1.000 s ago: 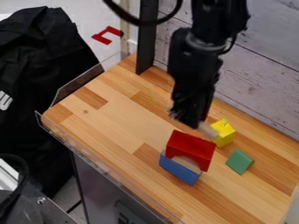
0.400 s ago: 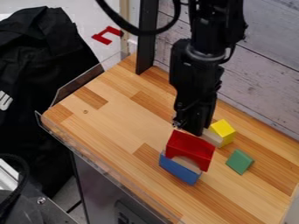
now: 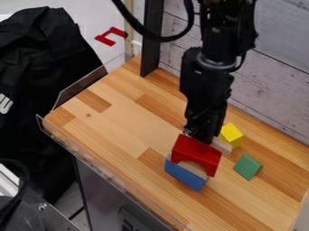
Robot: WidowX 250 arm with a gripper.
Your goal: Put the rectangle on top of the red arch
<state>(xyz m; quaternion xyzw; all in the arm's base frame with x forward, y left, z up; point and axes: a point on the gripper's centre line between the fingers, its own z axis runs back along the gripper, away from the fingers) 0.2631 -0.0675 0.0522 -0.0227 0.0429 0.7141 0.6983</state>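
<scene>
The wooden counter (image 3: 120, 124) has a clear guard (image 3: 83, 87) along its left side in the view, and the blocks, all but the pale one, sit on the boards inside that edge. The rectangle seems to be the pale, bare-wood block (image 3: 222, 145), straight-edged and plain. It is held up just behind the red arch (image 3: 197, 152), beside the yellow block (image 3: 231, 135) in the view, and is partly hidden by the gripper (image 3: 203, 136). The arch is a solid, even red with a curved cut-out on its lower side; pale wood shows through that opening, and the blue block (image 3: 185, 175) is just below it in the view. The green block (image 3: 248, 167) is off to the right, apart from the arch. The gripper hangs pointing down at the arch's rear edge; it is closed on the pale block.
</scene>
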